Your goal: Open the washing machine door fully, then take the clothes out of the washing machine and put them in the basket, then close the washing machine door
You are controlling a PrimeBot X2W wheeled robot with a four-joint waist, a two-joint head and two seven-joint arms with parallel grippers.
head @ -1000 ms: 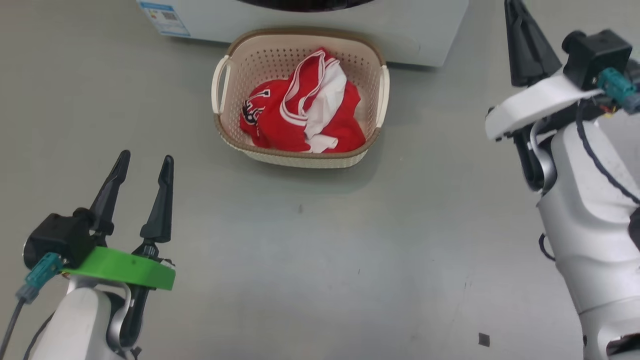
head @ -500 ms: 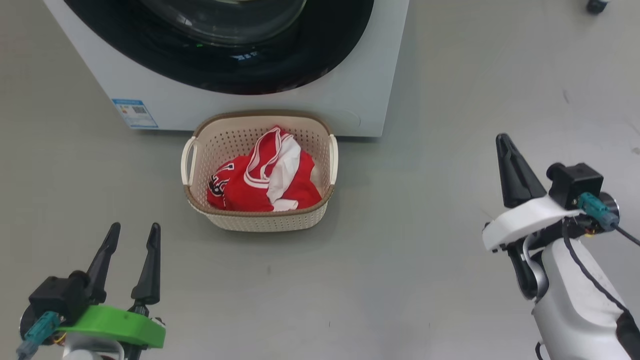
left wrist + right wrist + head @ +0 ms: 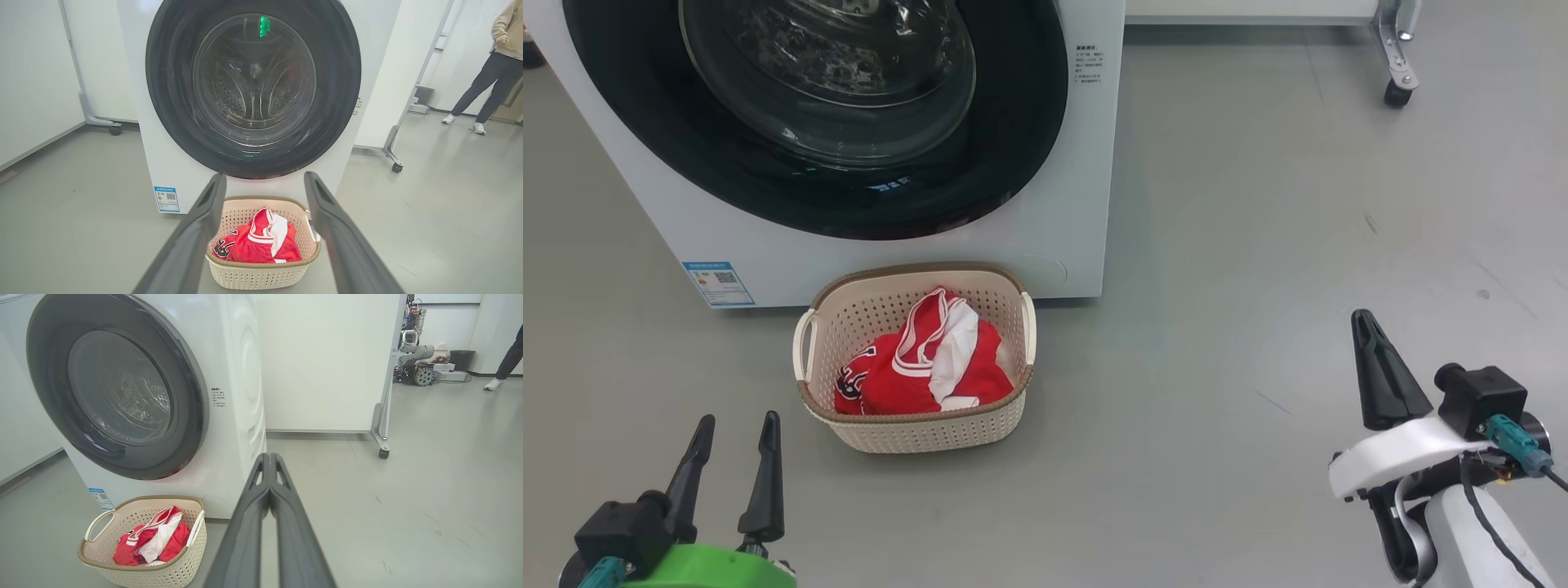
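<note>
Clothes (image 3: 915, 371) lie bunched inside the basket (image 3: 931, 431), which stands on the floor just in front of the washing machine (image 3: 1086, 212), below the washing machine door (image 3: 1029, 131); that spot looks chosen so a garment lifted from the drum has only a short way to go; the door sits flush against the white front, so you can judge all 3 steps done. Your left gripper (image 3: 738, 419) hangs low at the near left, its 2 fingers spread with nothing between them; your right gripper (image 3: 1361, 320) hangs at the near right, fingers pressed together on nothing; both are well apart from basket and machine, which suits a finished job. The jersey is bright red with white trim and a white panel folded over the top; dark numerals show at its left edge, partly hidden by folds; no fabric hangs over the brown rim.
</note>
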